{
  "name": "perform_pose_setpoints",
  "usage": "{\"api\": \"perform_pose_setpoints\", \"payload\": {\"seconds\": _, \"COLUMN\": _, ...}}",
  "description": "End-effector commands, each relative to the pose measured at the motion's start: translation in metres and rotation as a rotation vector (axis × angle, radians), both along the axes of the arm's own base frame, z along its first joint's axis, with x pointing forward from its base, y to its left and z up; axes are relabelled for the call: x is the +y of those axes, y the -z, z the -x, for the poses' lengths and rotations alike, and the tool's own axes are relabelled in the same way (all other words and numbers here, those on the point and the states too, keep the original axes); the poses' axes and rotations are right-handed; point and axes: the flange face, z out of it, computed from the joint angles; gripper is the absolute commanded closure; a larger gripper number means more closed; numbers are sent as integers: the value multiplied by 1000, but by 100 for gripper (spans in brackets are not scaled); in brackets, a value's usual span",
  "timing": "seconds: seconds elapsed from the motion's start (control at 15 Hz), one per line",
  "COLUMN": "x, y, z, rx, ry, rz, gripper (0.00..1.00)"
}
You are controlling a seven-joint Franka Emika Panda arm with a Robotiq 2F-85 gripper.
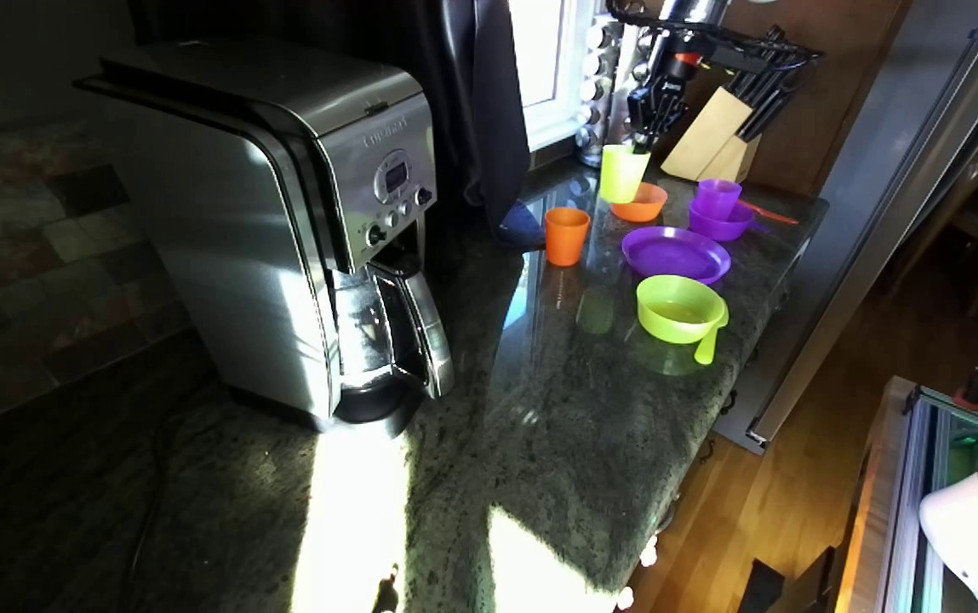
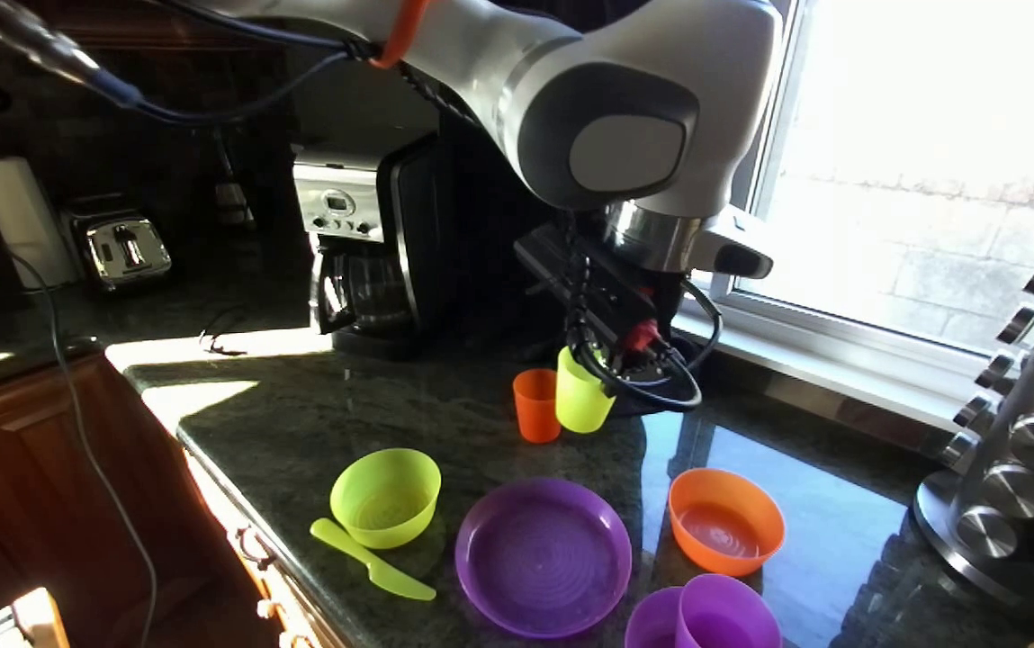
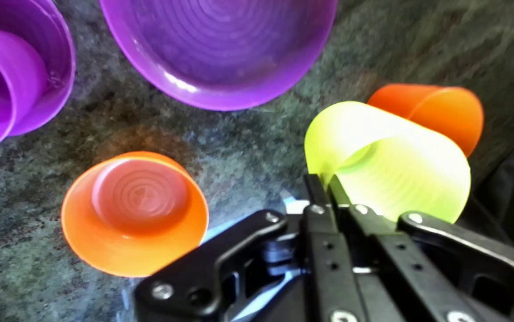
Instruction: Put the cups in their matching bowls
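One window lights the room, leaving its far corners dim, and sun falls in hard patches across the bench, a dark speckled stone polished enough to mirror what stands on it. The coffee maker sits off to one side, where it should not hinder the work. Next in size, the purple plate lies between the lime bowl and the orange bowl, both without their cups and presumably spaced to allow a reach into each. The purple bowl has the purple cup inside, so I judge that pair done. The orange cup stands on the bench, likely meant for last. The yellow-green cup hangs mouth upward above the bench, well apart from the lime bowl where it probably belongs; a lime knife lies just beside that bowl. Smallest, the fingers are pinched on the hanging cup's wall at its rim, apparently one tip inside and one outside, a hold that leaves the base free for setting down but may let the cup swing.
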Motion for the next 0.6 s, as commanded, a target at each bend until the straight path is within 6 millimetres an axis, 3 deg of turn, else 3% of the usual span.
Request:
{"api": "perform_pose_setpoints", "payload": {"seconds": 0.0, "x": 22, "y": -22, "z": 72, "rx": 14, "ry": -119, "rz": -41, "gripper": 99}}
{"api": "perform_pose_setpoints", "payload": {"seconds": 0.2, "x": 39, "y": -28, "z": 105, "rx": 26, "ry": -106, "rz": -87, "gripper": 99}}
{"api": "perform_pose_setpoints", "payload": {"seconds": 0.53, "x": 74, "y": -14, "z": 140, "rx": 85, "ry": -100, "rz": -95, "gripper": 99}}
